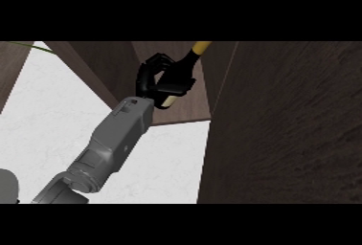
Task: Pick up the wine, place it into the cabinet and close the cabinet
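Bare counter (56, 110) at left. My left hand (148, 76) is up in the open cabinet (106, 62), fingers wrapped round the wine (186, 61). The bottle's tilted, yellow cap leading inward, I reckon to clear the opening. The door (290, 124) stands wide at right, leaving room.

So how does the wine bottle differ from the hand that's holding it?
The wine bottle is straight and tilted, its neck pointing up and to the right; the hand is curled round it. The bottle has a yellow top and a pale label; the hand is black all over. Both are mostly dark and show against the brown cabinet.
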### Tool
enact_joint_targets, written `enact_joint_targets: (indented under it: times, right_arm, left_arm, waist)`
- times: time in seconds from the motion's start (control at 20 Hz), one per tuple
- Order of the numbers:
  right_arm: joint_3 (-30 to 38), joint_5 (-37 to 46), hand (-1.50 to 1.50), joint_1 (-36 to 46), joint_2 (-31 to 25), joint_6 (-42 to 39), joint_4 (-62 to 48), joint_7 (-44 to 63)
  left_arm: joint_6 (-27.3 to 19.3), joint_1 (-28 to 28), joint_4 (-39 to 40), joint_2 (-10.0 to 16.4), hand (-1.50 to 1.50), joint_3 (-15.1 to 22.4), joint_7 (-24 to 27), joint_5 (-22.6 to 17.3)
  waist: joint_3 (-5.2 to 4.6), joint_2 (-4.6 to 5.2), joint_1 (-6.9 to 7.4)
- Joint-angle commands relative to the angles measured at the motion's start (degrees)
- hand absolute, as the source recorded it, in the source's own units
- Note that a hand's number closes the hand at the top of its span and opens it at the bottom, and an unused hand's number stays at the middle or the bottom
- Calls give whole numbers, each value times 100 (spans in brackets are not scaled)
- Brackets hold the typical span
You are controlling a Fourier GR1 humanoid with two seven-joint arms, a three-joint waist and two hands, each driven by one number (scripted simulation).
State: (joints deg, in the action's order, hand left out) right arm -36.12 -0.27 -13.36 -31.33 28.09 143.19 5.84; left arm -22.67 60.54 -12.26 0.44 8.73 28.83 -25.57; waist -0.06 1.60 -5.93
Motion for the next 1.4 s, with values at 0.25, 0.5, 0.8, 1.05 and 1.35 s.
enact_joint_targets:
  times: [0.25, 0.5, 0.8, 1.05, 1.35]
  right_arm:
    - [-191, -346, -150, -326, -106, -184, 730, 60]
    - [-205, -297, -150, -413, -114, -246, 685, -164]
    - [-177, -334, -150, -468, -143, -312, 650, -326]
    - [-260, -285, -150, -673, -184, -304, 708, -424]
    - [-192, -279, -150, -670, -281, -336, 868, -321]
  left_arm:
    - [-198, 406, 496, 339, -150, 5, 230, 222]
    - [-604, 507, 739, 432, -150, -19, 261, 279]
    - [-782, 730, 821, 454, -150, -50, 242, 301]
    - [116, 671, 579, 445, -150, -219, 489, 144]
    - [622, 734, 331, 260, 150, -550, 877, -148]
  waist:
    - [-2, 41, -90]
    - [-2, 63, -153]
    - [-3, 87, -202]
    - [-8, 24, -106]
    - [-16, 21, -50]
